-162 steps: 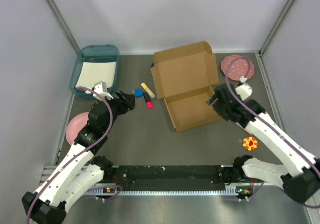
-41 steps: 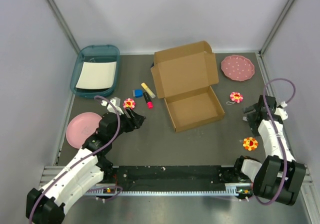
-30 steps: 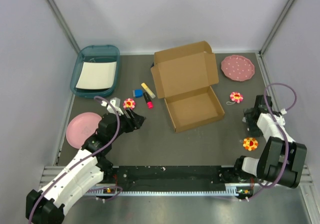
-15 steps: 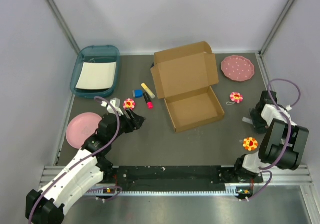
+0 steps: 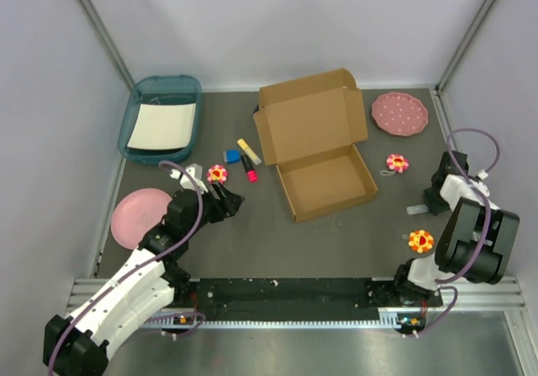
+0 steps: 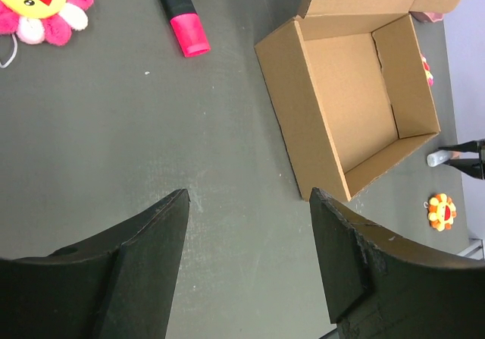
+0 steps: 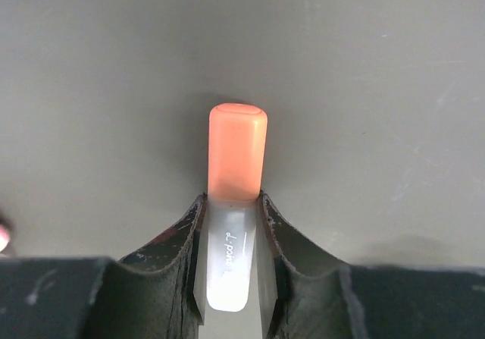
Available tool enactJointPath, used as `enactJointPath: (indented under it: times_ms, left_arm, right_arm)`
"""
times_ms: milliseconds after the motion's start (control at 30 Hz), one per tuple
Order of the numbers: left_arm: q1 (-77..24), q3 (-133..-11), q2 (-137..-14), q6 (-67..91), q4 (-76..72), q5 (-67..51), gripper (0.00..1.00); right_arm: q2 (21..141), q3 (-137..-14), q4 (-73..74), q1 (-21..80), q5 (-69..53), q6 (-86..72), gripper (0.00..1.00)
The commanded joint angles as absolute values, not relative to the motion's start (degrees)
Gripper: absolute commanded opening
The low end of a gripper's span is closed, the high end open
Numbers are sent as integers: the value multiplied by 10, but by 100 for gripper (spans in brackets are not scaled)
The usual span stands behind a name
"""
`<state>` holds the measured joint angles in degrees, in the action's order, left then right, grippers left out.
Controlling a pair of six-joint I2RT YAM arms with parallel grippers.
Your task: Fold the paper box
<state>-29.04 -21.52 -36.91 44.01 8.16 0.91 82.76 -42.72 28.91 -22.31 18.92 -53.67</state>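
Top external view: the paper box (image 5: 315, 145) sits toward the back middle of the table (image 5: 252, 241), apart from both arms. Its base looks already formed, with four low walls standing around a shallow tray, which the left wrist view confirms. The lid stands raised behind it, opened away from the arms with its side flaps spread. As I read it, the job is perhaps half done: the lid has yet to be swung over and its flaps tucked in.

Neither arm is on the box. The right gripper (image 7: 229, 210) is down at the table's right edge, its fingers pressed against both sides of a pale marker with an orange cap (image 7: 237, 153), the cap poking out past the fingertips. The left gripper (image 6: 248, 199) hovers low with its fingers spread and nothing between them, near a pink marker (image 6: 182, 13) and a flower toy (image 6: 38, 1), facing the box's near corner.
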Motion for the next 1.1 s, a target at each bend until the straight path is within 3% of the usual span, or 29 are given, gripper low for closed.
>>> enactJointPath:
  times_ms: [0,200,433,500,700,1067]
  left_arm:
    - [-294,-225,-369,439,66,12,70]
    - [-295,-229,-361,436,69,16,70]
    - [-295,-243,-358,425,86,29,70]
    - [-295,-250,-356,421,91,39,71]
    - [-295,-265,-361,416,93,45,71]
    - [-295,-265,-337,418,143,69,71]
  right_arm:
    - [773,-429,253,-224,149,-512,12]
    - [667,-461,277,-177,154,-473,0]
    - [529,-481,287,-60,170,-437,0]
    - [521,-496,283,14,159,-420,0]
    - [633,-590,274,154,57,-366,0]
    - [918,-736,285,265,24,-288,2]
